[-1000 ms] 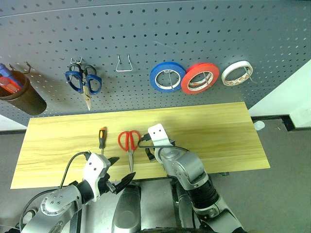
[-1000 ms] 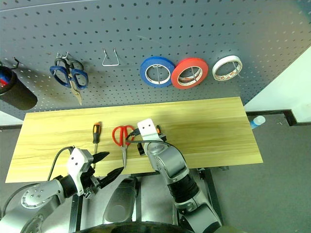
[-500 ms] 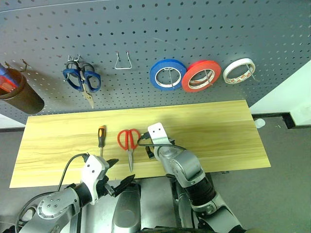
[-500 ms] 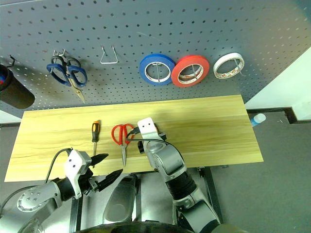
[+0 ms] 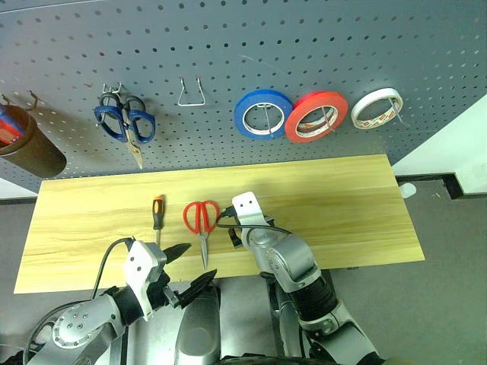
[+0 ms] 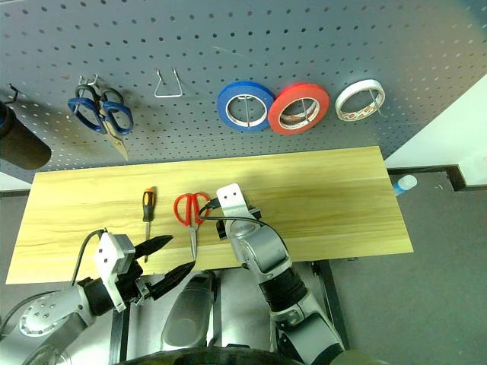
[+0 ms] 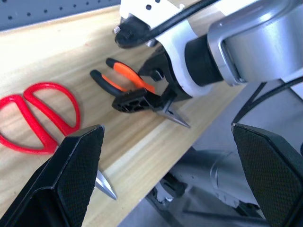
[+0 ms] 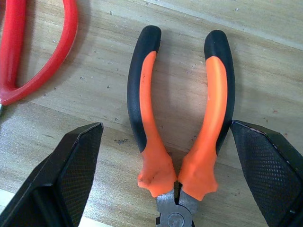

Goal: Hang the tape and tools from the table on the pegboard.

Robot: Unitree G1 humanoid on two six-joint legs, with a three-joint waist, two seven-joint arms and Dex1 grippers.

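The red tape (image 5: 316, 117) hangs on a hook of the dark grey pegboard (image 5: 228, 46). On the wooden table (image 5: 342, 205) lie the screwdriver (image 5: 158, 214), the red-handled scissors (image 5: 201, 220) and the orange-and-black pliers (image 8: 177, 118). The pliers' handles point toward the pegboard. My right gripper (image 8: 168, 158) hovers open just over the pliers, one finger on each side of the handles, not touching them. My left gripper (image 5: 196, 262) is open and empty at the table's front edge, below the scissors' tip.
Also on the pegboard are blue-handled scissors (image 5: 125, 125), an empty wire hook (image 5: 192, 93), a blue tape roll (image 5: 262, 114), a white roll (image 5: 378, 109) and a brown cup (image 5: 30, 152) at the far left. The table's right half is bare wood.
My left gripper has risen slightly at the table's front edge. The right gripper stays over the pliers. The whole view has tilted a little. Nothing was gripped or released.
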